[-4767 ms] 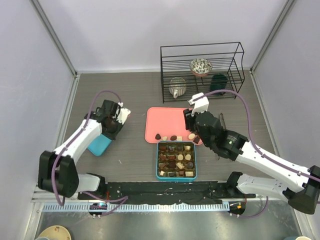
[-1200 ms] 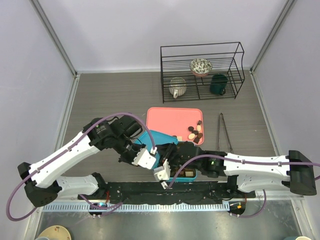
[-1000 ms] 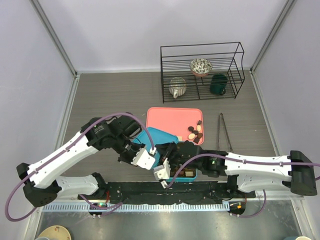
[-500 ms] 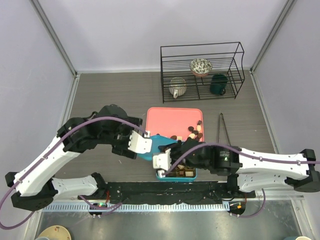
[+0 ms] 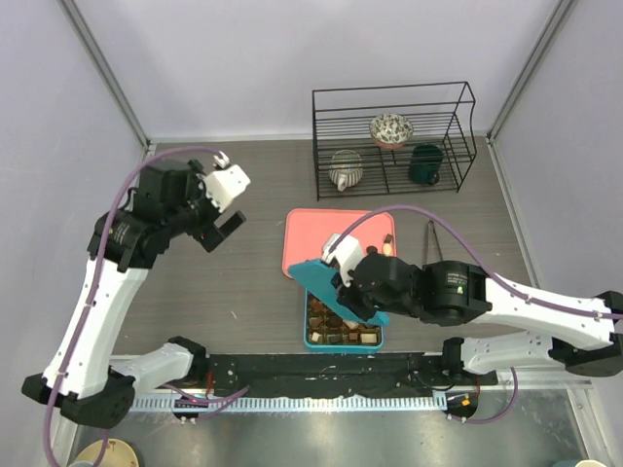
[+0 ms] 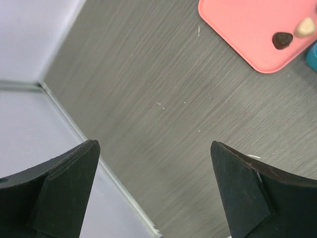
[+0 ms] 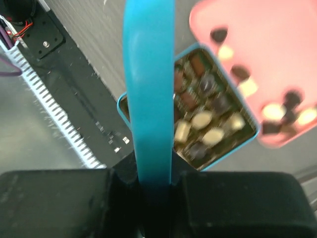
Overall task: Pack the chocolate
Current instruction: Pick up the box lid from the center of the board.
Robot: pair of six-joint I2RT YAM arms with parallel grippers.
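— How is the left tool (image 5: 222,230) standing?
— Its fingers (image 6: 64,193) are spread as wide as they go and hold nothing. Between them there is only bare tabletop (image 6: 148,99) far below. The tool is raised and well apart from everything else.

— And the right tool (image 7: 148,176)?
— It is clamped tight on the edge of a teal lid (image 5: 321,280). The lid hangs tilted from the tool, over the open box (image 5: 344,346), and hides part of it.

— Where is the chocolate (image 7: 203,121)?
— Most of it sits in the compartments of the box, right under the right tool. A small cluster lies on the pink tray (image 5: 316,229), just beyond that tool.

— What does one view give that the others don't?
— The right wrist view shows the lid edge-on, a narrow blue band running straight up from between the fingers. The filled box is beside the band and the tray behind it, both blurred. The overhead view shows the lid's broad face instead, but there the fingertips gripping it are hidden. The left wrist view catches only one corner of the tray, up and to the right of the left tool. One dark piece and one cream piece lie on that corner. Only the overhead view takes in the wire rack (image 5: 389,136) far beyond the right tool.
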